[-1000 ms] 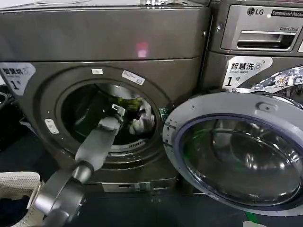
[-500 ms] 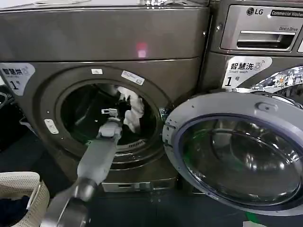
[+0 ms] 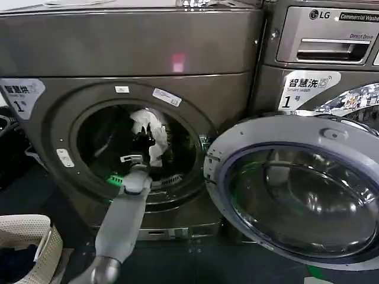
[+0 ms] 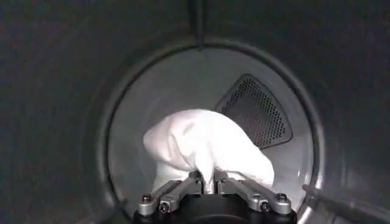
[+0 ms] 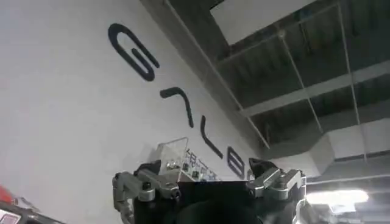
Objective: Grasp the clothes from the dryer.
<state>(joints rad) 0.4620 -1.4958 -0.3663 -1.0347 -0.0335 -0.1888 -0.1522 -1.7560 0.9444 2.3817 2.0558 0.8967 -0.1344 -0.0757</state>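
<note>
The left tool [image 4: 207, 181] is gripping the white piece of the clothes [image 3: 149, 127] inside the dryer [image 3: 130, 53]; in the left wrist view its fingers are pressed together on a fold of the fabric, and the cloth is bulging up in front of them against the pale back wall of the drum. Compared with a moment ago, the arm is sitting lower and closer to the porthole rim, and the white cloth is hanging higher and more bunched in the opening, so the piece is now lifted free of the drum floor. The yellow-green piece that was showing beside it one second ago is no longer in sight (perhaps it is lying deeper in the drum, I cannot tell). The glass door [image 3: 299, 189] is standing wide open to the right. The right tool [image 5: 210, 185] is pointing up toward a wall and ceiling, with its fingers spread wide and nothing between them. In my judgement the grasp is succeeding, and pulling the cloth out through the porthole remains.
</note>
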